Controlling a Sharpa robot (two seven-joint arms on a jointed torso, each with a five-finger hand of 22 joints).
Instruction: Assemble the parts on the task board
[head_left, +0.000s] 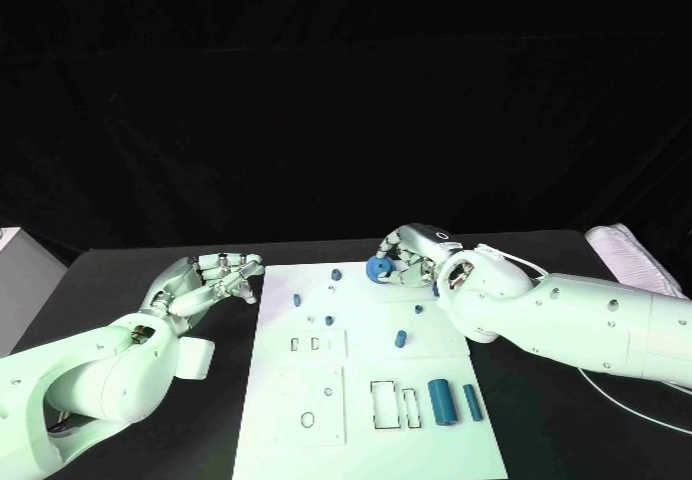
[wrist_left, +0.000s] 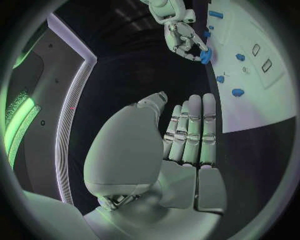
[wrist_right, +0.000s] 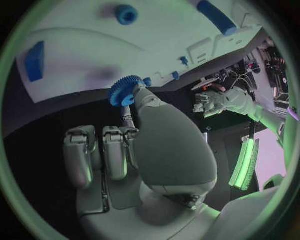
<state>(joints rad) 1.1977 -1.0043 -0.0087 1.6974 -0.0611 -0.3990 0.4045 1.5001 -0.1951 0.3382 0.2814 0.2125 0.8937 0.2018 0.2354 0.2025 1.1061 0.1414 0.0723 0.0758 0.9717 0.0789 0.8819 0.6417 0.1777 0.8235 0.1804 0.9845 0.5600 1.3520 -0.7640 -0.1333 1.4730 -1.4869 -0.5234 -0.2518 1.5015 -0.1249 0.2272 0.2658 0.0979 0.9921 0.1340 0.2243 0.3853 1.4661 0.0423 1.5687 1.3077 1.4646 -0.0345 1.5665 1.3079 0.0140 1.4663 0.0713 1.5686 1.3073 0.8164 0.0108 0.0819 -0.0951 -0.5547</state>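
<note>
The white task board (head_left: 361, 440) lies mid-table, with small blue pegs (head_left: 329, 320) standing in its far half. A thick blue cylinder (head_left: 441, 401) and a slimmer one (head_left: 470, 401) lie at its near right, beside rectangular slots (head_left: 387, 405). My right hand (head_left: 414, 254) hovers over the board's far edge and pinches a blue gear (head_left: 381, 267) at its fingertips; the gear (wrist_right: 125, 91) also shows in the right wrist view. My left hand (head_left: 211, 281) hovers just off the board's left edge, holding nothing, its fingers (wrist_left: 194, 130) extended side by side.
A pale ribbed object (head_left: 629, 256) lies at the table's far right. A white box (head_left: 9, 262) stands at the left edge. A thin cable (head_left: 635, 402) trails on the table under my right arm.
</note>
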